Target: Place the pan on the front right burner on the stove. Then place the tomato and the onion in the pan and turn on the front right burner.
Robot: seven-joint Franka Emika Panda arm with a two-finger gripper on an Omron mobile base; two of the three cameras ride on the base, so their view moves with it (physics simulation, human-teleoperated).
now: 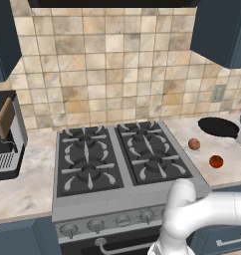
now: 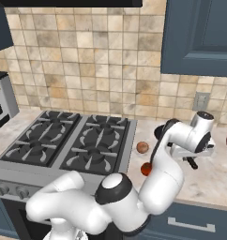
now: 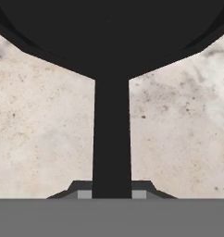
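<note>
gripper [image 3: 112, 194] clamped on pan [image 1: 218, 126] handle; pan on counter [image 1: 23, 189] at 2 o'clock of stove [image 1: 117, 164]; tomato [image 1: 216, 161], onion [image 1: 193, 144] nearby

Flat, even rendered light everywhere, barely any shadows, no glare; everything's sharp but kinda low-res and blocky.

**Surroundings of the Cooking Area**

A speckled beige marble countertop [image 1: 23, 189] is seen on both sides of the range. The wall behind is covered by a tan and cream square-tiled backsplash [image 1: 112, 64], on which a grey wall outlet [image 2: 200, 101] is mounted. Dark blue upper cabinets [image 2: 200, 37] are hung above. A black and silver coffee machine [image 1: 5, 134] is set at the left.
</note>
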